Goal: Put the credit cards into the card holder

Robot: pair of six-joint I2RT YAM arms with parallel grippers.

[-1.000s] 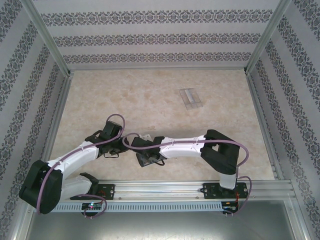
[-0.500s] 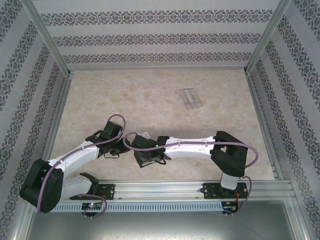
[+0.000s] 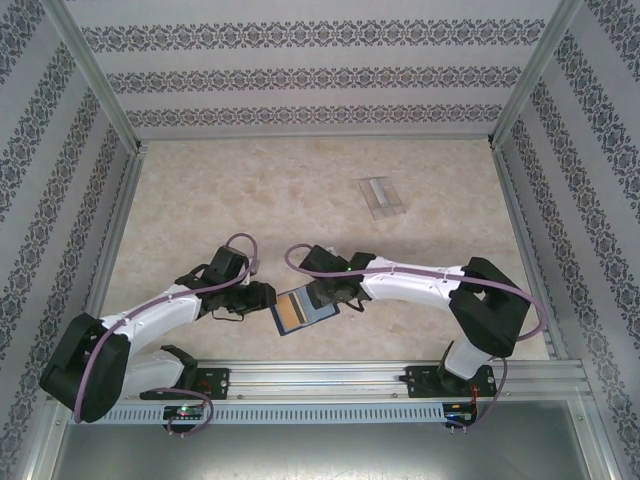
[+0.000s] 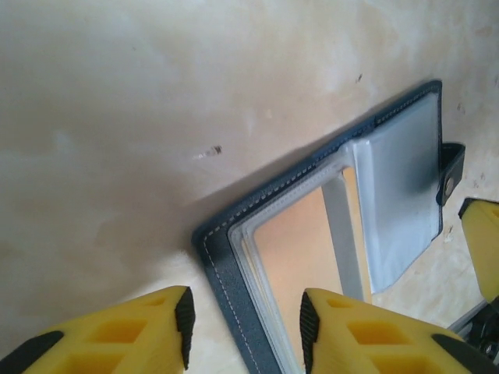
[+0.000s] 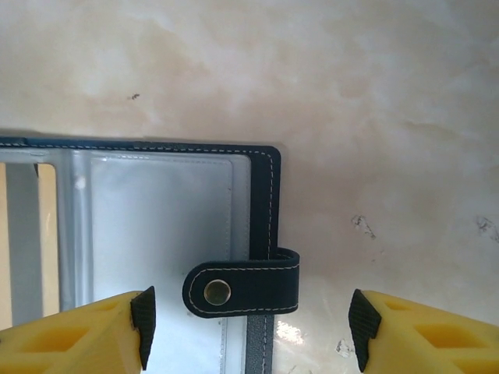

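This looks like a robotics lab test cell rather than a home, though the papered walls could mislead. A slotted silver aluminium rail [image 3: 340, 378] carries a white-and-black left robot arm [image 3: 150, 312] and its matching right robot arm [image 3: 420, 285]. Beyond the rail lies a beige marble-patterned tabletop [image 3: 300, 190]. It is boxed in on three sides by upright panels of grey damask-striped wallpaper [image 3: 300, 80], framed by bare aluminium corner posts [image 3: 95, 75].

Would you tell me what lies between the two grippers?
The open dark navy folding card holder lies flat between the left gripper and right gripper, seen from the top external view.
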